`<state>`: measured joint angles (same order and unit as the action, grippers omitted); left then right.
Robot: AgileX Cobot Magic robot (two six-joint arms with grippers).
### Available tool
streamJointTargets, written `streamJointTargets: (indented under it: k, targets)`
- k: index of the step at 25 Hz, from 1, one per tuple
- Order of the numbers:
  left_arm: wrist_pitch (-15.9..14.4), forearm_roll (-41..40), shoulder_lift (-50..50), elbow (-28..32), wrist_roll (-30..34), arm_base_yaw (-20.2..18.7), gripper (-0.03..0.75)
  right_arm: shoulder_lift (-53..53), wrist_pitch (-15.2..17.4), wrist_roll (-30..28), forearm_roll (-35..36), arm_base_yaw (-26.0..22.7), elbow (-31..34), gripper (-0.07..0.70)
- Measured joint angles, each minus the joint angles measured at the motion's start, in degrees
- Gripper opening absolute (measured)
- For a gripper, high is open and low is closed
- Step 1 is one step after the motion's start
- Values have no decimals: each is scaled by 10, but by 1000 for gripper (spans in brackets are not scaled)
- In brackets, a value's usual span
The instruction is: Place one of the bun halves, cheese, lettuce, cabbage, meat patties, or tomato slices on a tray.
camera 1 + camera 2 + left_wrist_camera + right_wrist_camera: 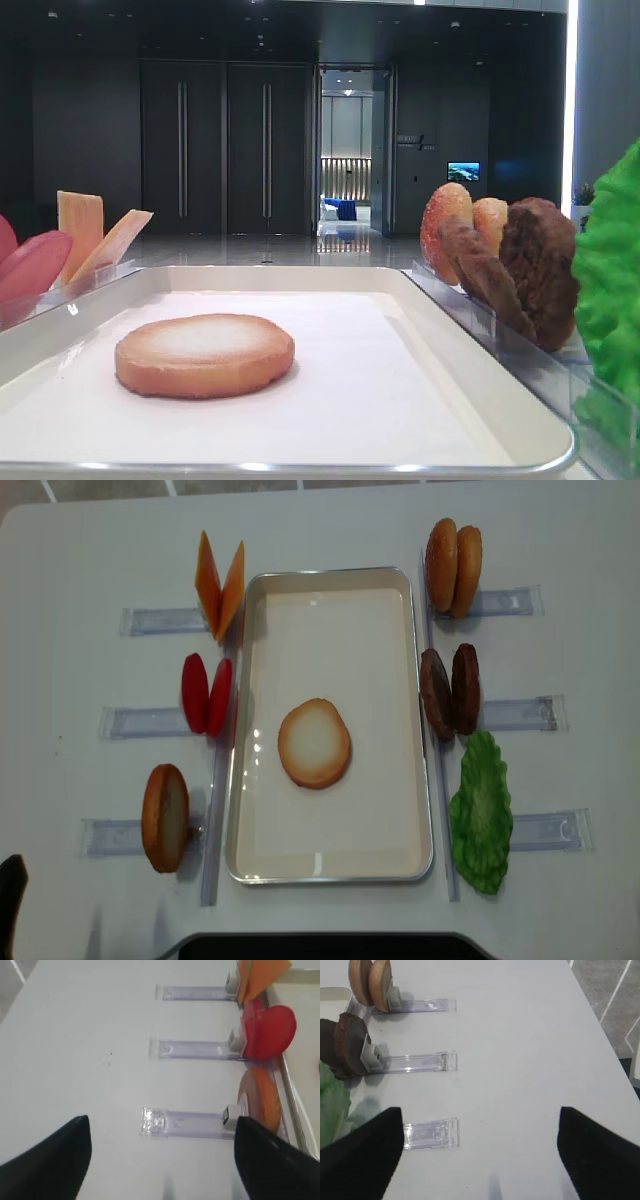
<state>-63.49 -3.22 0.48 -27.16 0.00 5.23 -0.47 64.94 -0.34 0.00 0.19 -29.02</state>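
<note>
Both grippers, left point(160, 1160) and right point(480, 1155), are held wide and empty; one bun half point(314, 743) is already laid on the tray point(330, 872).

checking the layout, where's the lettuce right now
In the overhead view the lettuce sits just off the tray's right rim near its front corner, directly below the meat patties.

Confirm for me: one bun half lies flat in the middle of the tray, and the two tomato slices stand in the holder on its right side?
Not quite. The bun half does lie flat mid-tray, but the tomato slices stand on its left side, as the realsense overhead view shows.
</note>
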Motion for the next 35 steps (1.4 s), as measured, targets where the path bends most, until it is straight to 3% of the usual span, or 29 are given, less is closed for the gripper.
streamJointTargets:
  k: [35]
  targets:
    - [-1, 4, -13, 0, 4, 0, 695, 0, 0, 0, 0, 0, 0, 591]
